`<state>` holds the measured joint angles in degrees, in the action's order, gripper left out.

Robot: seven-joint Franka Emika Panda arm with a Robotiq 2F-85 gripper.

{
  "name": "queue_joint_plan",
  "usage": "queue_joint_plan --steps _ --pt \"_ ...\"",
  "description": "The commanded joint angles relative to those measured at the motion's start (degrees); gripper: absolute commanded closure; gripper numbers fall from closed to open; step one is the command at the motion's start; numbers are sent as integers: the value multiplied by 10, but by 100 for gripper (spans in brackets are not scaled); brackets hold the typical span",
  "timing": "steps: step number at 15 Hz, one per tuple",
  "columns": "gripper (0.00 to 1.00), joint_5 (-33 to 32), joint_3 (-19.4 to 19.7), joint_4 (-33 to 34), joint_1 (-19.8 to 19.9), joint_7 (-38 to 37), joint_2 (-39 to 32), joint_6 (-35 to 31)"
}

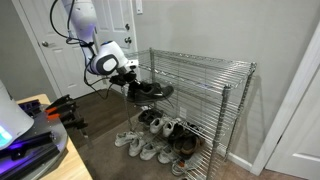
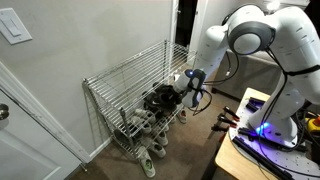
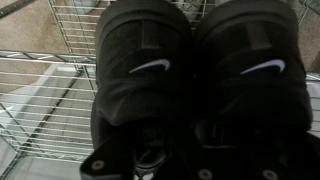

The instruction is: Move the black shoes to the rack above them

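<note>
The black shoes [image 1: 152, 90] hang side by side from my gripper [image 1: 128, 74] at the open front of the chrome shelving, about level with its middle tier. They also show in an exterior view [image 2: 162, 99], just left of the gripper [image 2: 188, 88]. In the wrist view the black shoes [image 3: 200, 70] fill the frame, each with a small white logo, and the fingers are lost in the dark. The gripper looks shut on the shoes' heel ends. The rack [image 1: 200, 58], the top wire tier, is bare above them, and it also shows in an exterior view [image 2: 140, 68].
Several white and grey sneakers [image 1: 150, 142] lie on the bottom tier and the floor in front of it, and they also show in an exterior view [image 2: 148, 152]. A table with electronics [image 1: 35, 135] stands near the robot's base. Walls and white doors close in behind the shelving.
</note>
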<state>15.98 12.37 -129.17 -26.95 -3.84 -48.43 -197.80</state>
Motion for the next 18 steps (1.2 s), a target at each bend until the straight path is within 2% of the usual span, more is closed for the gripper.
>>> queue_joint_plan --steps 1,2,6,11,15,18 --pt "93 18 27 -93 -35 10 75 -2" --pt "93 21 34 -109 -44 11 83 2" --pt "93 45 102 -157 -125 14 101 55" --pt "93 4 188 -189 -223 -11 121 161" --pt "93 -43 227 -218 -262 -25 159 212" --pt "93 -70 254 -259 -292 -45 209 214"
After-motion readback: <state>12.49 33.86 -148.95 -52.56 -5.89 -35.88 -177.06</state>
